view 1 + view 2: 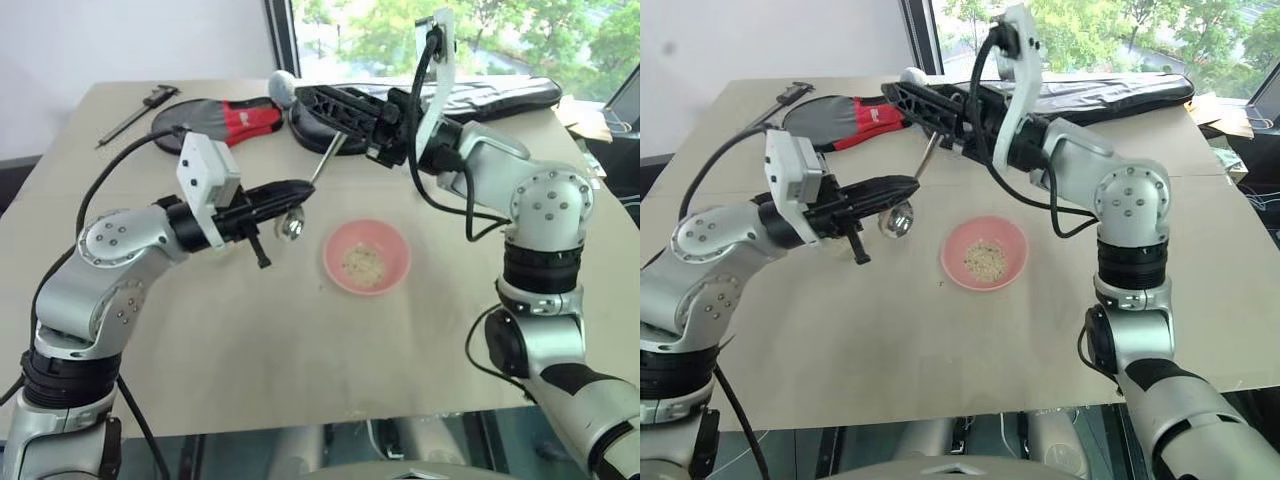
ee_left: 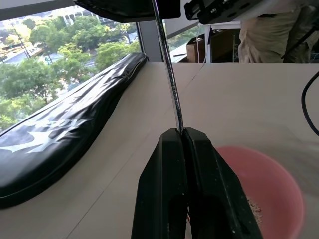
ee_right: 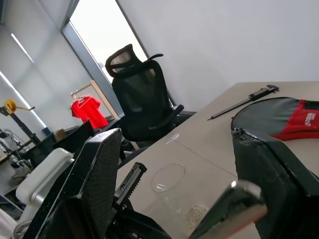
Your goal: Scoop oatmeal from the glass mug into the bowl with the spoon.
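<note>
The spoon [image 1: 322, 168], thin and shiny, is gripped by the closed left gripper [image 1: 296, 190] beside the round pink bowl [image 1: 395, 240], where oatmeal [image 1: 362, 264] lies. The clear glass mug [image 3: 169, 184] is held by the right gripper [image 1: 305, 99] above a black bag [image 1: 500, 95]. Bare table [image 1: 300, 350] is left near the front edge.

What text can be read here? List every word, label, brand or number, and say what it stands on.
White lettering on the black bag: too slanted and blurred to read.
White mark on the red patch of the racket cover: too small to read.
No other text, number or sign can be read.
</note>
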Tool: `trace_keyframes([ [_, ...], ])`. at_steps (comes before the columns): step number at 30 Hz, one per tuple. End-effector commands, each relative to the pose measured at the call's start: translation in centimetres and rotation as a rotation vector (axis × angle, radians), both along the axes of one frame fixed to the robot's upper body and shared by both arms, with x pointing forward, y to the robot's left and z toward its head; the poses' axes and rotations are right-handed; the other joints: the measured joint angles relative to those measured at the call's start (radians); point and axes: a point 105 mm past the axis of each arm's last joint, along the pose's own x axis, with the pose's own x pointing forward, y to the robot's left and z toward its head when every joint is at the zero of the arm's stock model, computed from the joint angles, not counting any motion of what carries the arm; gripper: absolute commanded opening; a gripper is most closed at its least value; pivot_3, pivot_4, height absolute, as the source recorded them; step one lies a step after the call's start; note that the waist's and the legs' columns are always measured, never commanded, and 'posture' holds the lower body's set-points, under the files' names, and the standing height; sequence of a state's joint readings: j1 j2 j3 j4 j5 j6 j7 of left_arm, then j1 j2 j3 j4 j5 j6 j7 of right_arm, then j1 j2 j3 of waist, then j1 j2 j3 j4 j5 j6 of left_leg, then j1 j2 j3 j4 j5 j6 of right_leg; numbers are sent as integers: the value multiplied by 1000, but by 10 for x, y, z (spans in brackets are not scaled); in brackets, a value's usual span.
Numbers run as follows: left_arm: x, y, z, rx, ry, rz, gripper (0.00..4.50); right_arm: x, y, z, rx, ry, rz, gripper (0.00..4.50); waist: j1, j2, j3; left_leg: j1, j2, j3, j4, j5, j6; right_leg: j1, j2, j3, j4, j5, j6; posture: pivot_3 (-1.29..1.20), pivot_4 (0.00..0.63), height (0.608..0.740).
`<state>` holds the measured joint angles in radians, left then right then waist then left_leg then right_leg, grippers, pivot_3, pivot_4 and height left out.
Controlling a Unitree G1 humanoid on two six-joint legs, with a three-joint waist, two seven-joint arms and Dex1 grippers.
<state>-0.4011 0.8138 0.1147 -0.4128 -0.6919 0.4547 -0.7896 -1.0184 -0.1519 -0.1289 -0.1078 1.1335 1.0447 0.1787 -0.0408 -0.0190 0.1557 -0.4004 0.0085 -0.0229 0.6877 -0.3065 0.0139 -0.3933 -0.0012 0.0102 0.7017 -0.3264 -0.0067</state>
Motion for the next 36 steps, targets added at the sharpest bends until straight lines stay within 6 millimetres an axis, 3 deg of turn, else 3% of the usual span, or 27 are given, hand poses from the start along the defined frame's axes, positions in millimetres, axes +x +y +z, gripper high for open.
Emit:
trace_keyframes([
  [1,-2,-3,9,9,-56,-4,8,-9,-1,14,14,-30,32,3536,0,0,0,0,0,0,0,0,0,0,0,0,1,0,0,0,150,740],
  [4,-1,-3,10,-9,-58,4,0,-12,-2,6,-33,-26,44,2371,-1,0,0,0,0,2,0,0,0,-2,0,2,3,0,0,0,150,740],
  [6,-2,-4,12,-21,-58,0,0,-13,-3,1,-53,-21,47,1178,-1,0,0,0,0,2,0,1,0,-2,0,2,4,0,0,0,150,740],
  [8,-2,-5,13,-28,-56,-6,0,-11,-2,-3,-68,-21,38,614,-1,0,0,1,0,3,1,1,0,-2,0,3,6,0,0,0,150,740],
  [24,-2,0,8,-51,15,2,0,-7,-6,-1,-52,-36,36,614,-1,0,0,1,0,4,1,2,0,-4,0,5,9,0,0,0,150,740],
  [25,-2,1,7,-46,17,5,0,-7,-5,-1,-50,-37,35,221,-1,0,0,1,0,4,1,2,1,-4,0,5,9,0,0,0,150,740],
  [27,-2,2,6,-43,20,8,0,-6,-5,-1,-49,-38,36,41,-1,0,0,1,0,4,1,2,1,-4,0,5,9,0,0,0,150,740],
  [36,2,8,3,-27,42,44,0,-2,-7,-1,-51,-35,12,41,-1,0,0,1,0,4,1,2,1,-4,0,5,9,0,0,0,150,740],
])
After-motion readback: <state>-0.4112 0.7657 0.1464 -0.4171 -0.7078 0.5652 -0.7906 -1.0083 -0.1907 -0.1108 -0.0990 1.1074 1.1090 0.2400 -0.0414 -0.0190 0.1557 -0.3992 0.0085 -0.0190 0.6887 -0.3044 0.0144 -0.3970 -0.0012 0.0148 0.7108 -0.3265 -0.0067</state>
